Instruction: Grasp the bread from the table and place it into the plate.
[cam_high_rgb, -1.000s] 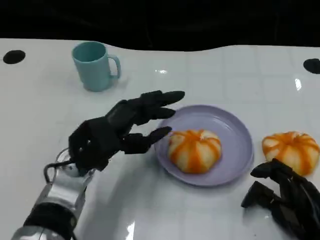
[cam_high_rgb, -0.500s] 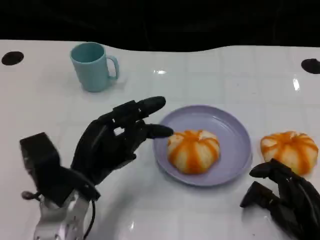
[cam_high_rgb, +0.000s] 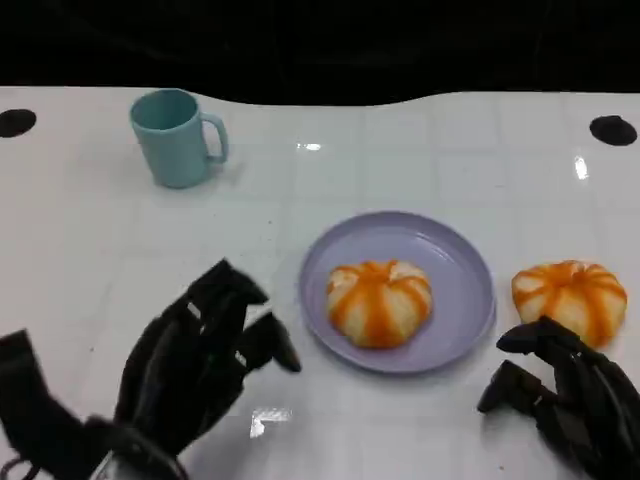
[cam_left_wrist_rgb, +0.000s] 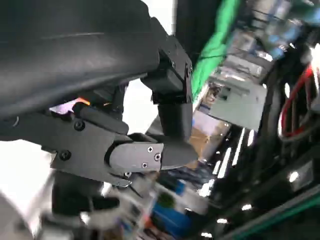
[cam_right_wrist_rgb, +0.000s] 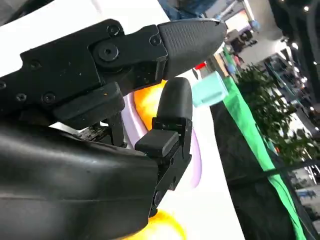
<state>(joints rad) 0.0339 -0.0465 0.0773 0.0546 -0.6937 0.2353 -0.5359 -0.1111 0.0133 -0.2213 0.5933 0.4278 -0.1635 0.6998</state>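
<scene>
**One bread is in the plate, one bread waits beside the right hand**

In the head view, the plate (cam_high_rgb: 397, 292) lies at the centre of the frame and a bread (cam_high_rgb: 379, 302) sits in it. So one placing looks finished. A second bread (cam_high_rgb: 570, 300) lies on the table (cam_high_rgb: 100, 250) at the right edge of the frame, just beside the plate rim and apart from it.

The left hand (cam_high_rgb: 200, 360) is at the lower left, well apart from the plate. Its fingers are loosely bent and it holds nothing.

The right hand (cam_high_rgb: 565, 395) is at the lower right, just below the second bread. Its fingers are spread a little and hold nothing. Whether a fingertip touches this bread, I cannot tell.

If the second bread also belongs to the task, I judge the next move is for the right hand: reach forward, close around the bread, then carry it left to the plate. The free place there is small.

A cup (cam_high_rgb: 176, 137) stands at the upper left, far from the work.
</scene>
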